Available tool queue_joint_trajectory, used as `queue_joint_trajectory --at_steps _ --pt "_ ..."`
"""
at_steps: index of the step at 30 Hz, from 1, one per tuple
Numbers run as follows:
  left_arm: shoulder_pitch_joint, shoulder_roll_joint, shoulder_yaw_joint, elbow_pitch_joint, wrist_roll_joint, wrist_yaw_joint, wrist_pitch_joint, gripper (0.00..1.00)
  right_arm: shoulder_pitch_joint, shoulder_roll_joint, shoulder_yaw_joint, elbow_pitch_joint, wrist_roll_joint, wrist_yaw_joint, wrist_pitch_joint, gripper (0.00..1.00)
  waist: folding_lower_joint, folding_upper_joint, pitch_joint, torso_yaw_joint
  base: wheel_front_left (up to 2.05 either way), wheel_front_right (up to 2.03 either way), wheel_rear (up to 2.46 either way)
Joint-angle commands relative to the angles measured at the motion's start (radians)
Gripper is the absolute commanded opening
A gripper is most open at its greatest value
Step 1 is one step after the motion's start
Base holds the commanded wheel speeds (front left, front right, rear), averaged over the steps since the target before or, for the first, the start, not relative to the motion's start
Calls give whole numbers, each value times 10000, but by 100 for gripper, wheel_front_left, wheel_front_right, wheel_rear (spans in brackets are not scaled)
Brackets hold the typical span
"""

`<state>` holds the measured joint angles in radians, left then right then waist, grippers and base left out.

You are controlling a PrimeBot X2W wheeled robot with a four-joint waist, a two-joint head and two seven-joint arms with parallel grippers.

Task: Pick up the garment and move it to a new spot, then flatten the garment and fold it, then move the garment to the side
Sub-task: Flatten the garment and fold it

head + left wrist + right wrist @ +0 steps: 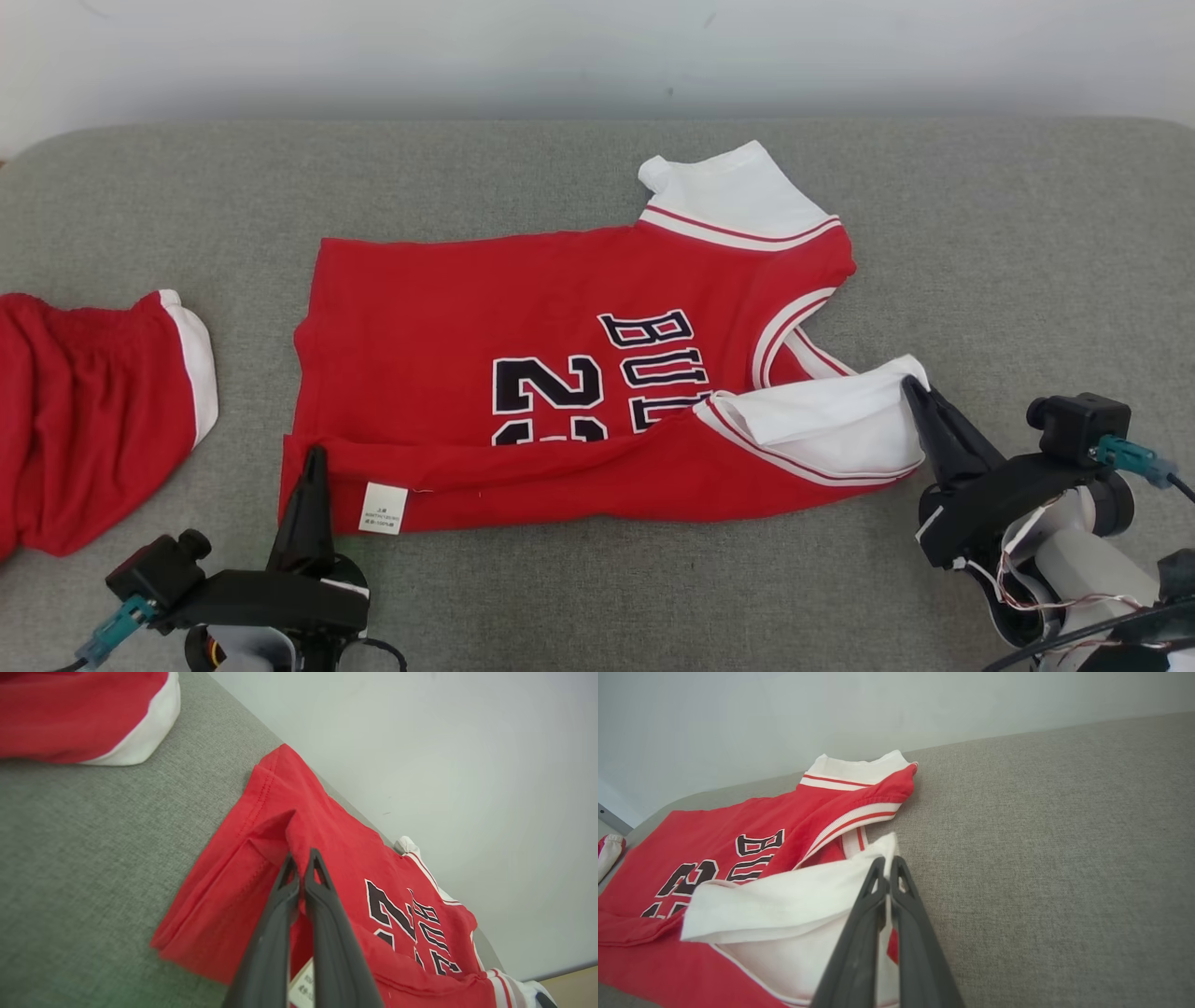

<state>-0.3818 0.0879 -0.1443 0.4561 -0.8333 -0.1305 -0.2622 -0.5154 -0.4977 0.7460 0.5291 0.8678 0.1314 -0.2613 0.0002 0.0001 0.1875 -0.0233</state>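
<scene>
Head view: left hand [315, 455] pinches jersey [448, 308] hem; right hand [909, 384] pinches its sleeve.

Left gripper [301, 865] pinching a raised fold of the red jersey [336, 854], grey cushion [93, 858] beneath, red shorts [79, 714] well apart, pale wall [444, 765] beyond

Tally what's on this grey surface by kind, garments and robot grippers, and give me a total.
Jerseys: 1, the red jersey
Shorts: 1, the red shorts
Grippers: 2, the left gripper and the right gripper
Total: 4
</scene>
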Motion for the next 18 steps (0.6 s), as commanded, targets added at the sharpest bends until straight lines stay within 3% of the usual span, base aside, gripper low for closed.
queue_joint_trajectory --at_steps 1,2,3,4,5,18 --pt "-119 75 5 101 122 0 -39 0 -167 44 -3 81 42 -15 -48 0 -2 -1 91 -25 0 0 0" --pt "-161 70 37 163 161 0 -39 0 -212 86 -8 185 68 -15 -48 37 -2 -1 115 -31 0 0 0" --pt "-219 87 120 230 268 0 -39 14 -271 122 -40 251 55 -15 -48 100 -2 -1 144 -37 0 0 0" --pt "-283 83 192 245 414 0 -39 45 -323 146 -109 279 -2 -15 -49 100 -2 -1 168 -41 0 0 0" --pt "-313 58 259 281 532 0 -39 100 -344 173 -185 295 -61 -15 -49 100 -2 -1 187 -43 0 0 0" --pt "433 -276 2000 -174 2944 0 -39 100 795 672 -2110 -35 -1351 -13 -49 100 -2 -1 -143 -88 0 0 0"
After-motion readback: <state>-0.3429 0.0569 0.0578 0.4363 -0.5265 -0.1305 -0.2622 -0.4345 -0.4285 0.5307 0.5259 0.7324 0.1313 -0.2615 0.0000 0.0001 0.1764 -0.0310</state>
